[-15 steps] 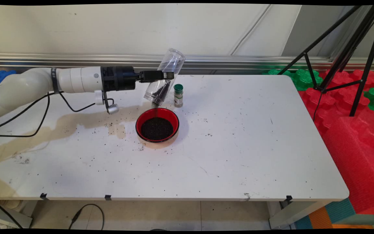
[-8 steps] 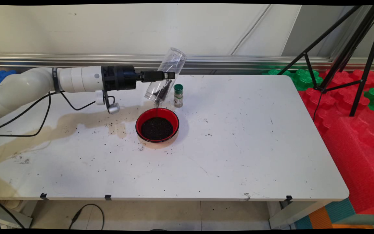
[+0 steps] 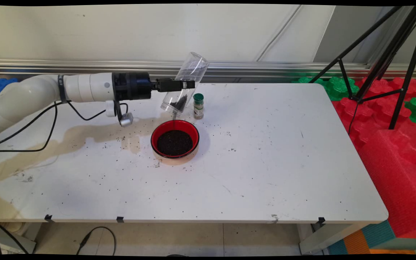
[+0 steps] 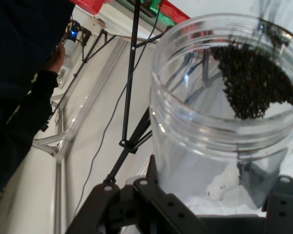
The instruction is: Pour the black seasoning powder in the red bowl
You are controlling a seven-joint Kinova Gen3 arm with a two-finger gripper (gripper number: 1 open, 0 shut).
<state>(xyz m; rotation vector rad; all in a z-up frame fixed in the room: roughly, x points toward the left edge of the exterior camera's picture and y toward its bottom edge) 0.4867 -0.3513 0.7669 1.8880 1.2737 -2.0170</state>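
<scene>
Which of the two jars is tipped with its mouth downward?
The large clear jar held in the tool, tilted above the red bowl; the small green-capped jar stands upright.

the black gripper reaches in from nine o'clock, closed on a clear jar that is tipped with its mouth down toward seven o'clock. dark grains sit low inside the jar, and a thin stream of them falls into the red bowl just beneath, which holds a dark heap. a small green-capped bottle stands upright just at three o'clock of the jar's mouth, near the bowl's far rim. loose grains speckle the white table around the bowl.
</scene>
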